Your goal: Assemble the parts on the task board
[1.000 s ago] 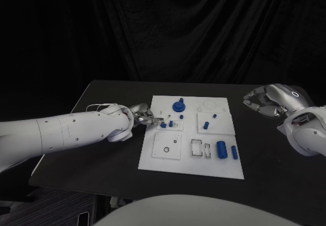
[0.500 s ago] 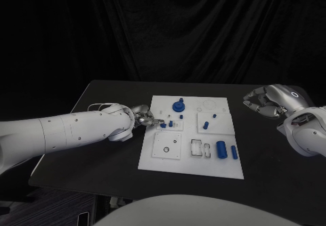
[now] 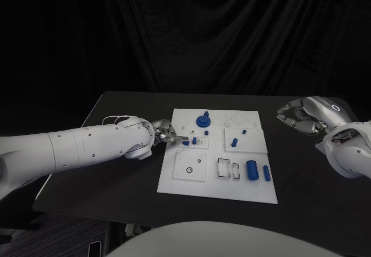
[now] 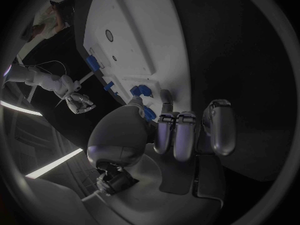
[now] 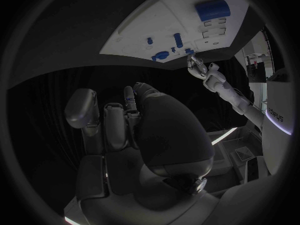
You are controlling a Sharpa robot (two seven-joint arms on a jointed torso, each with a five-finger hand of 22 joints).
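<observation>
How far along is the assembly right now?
Early to midway, at a guess. Several small blue parts already stand upright on the white task board. The left robot hand is at the board's left edge, fingertips near a small blue piece. Two blue cylinders lie loose near the front. The right robot hand hovers off-board, curled, holding nothing.

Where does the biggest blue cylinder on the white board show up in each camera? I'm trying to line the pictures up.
Head view: big blue cylinder lies near the white board's front right corner, beside a thinner blue rod.
Left wrist view: cannot pick it out.
Right wrist view: the cylinder lies on the board, near the top of the picture.
Shared landmark: the left robot hand at the board's edge, seen too from the right wrist.
</observation>
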